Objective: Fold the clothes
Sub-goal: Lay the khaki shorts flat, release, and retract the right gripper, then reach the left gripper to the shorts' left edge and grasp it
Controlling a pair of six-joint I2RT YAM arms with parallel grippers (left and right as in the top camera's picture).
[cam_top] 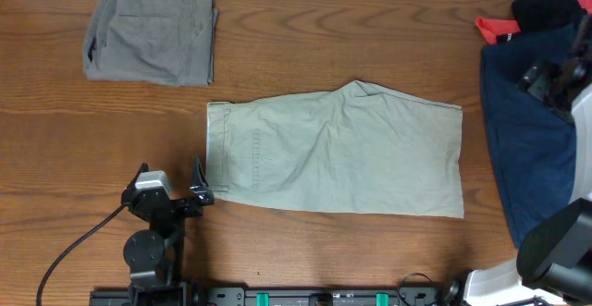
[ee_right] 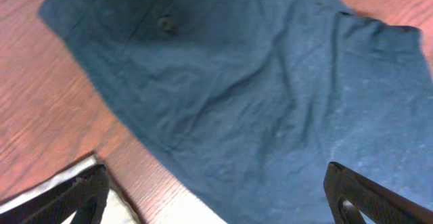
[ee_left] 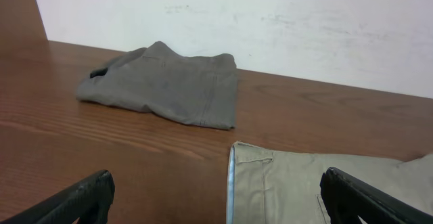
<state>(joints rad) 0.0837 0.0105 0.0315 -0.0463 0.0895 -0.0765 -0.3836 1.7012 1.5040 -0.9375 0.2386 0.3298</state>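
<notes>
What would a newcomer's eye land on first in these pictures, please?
The light khaki shorts lie flat in the middle of the wooden table, waistband to the left in the overhead view. A folded grey-olive pair sits at the far left, and a dark navy pair lies along the right edge.

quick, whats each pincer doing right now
Left pincer: open, empty, by the khaki shorts waistband.
Right pincer: open, empty, over the navy shorts.
</notes>
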